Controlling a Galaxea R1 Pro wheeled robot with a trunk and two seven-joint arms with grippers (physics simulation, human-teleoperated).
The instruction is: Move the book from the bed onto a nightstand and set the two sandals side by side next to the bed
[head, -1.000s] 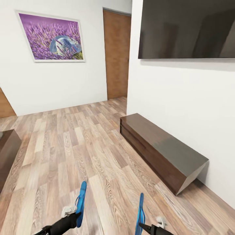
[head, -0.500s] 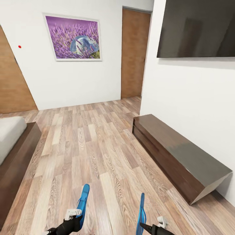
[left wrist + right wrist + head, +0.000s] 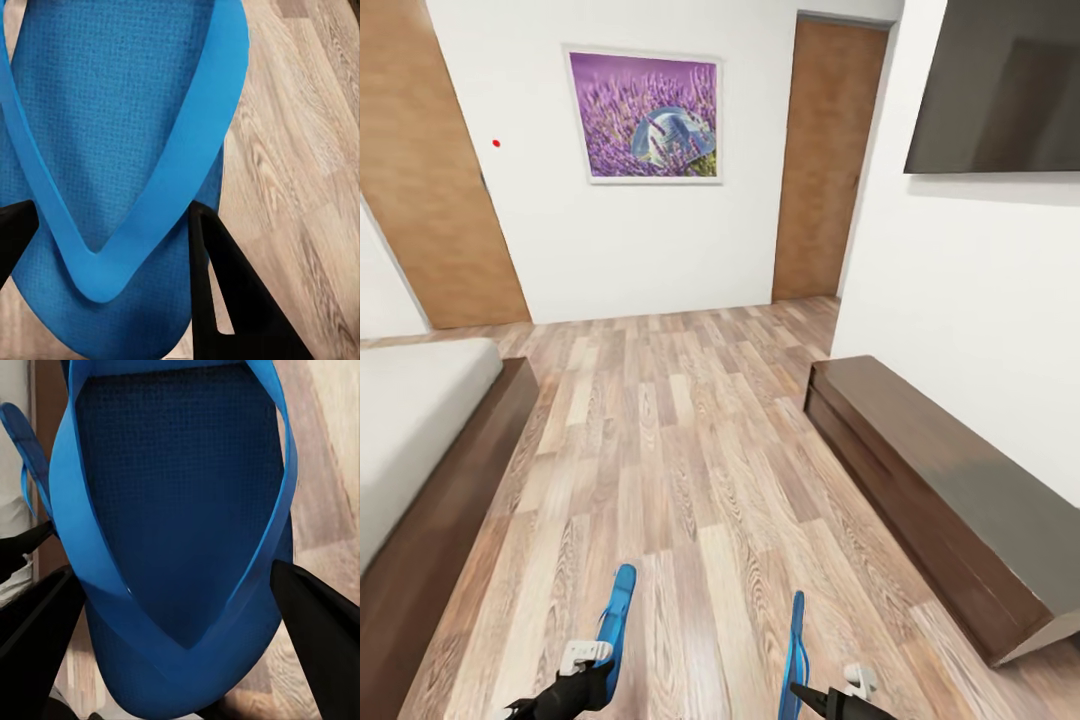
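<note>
On the far left is the bed [image 3: 410, 420], with its pale mattress and dark wood frame. The book is not to be seen on the part of the bed that shows.

Next comes the left gripper [image 3: 603, 662], low down in the head view. Its fingers [image 3: 225, 300] are clenched on a blue sandal [image 3: 616, 625]. The sandal stands on its edge, up off the floor [image 3: 690, 470], with its heel pointing ahead. In the left wrist view the black fingers sit on both sides of the sole, near where the strap meets it. It is likely held this way so it can be carried along and then put down by the bed.

A little to the right is the right gripper [image 3: 812, 688]. Its fingers [image 3: 315, 630] are grasping the other sandal [image 3: 793, 655], also on its edge and off the floor. The two sandals are apart, one in each hand, so both can be set down side by side next.

The wood floor between the bed and the rest is open, and nothing lies in the way there. On the back wall hang a purple flower picture [image 3: 645, 115] with a door [image 3: 825, 165] near it. On the right a long low dark cabinet [image 3: 950, 500] stands against the wall, under a big dark screen [image 3: 995, 90]. The robot should keep off that cabinet when it turns toward the bed.
</note>
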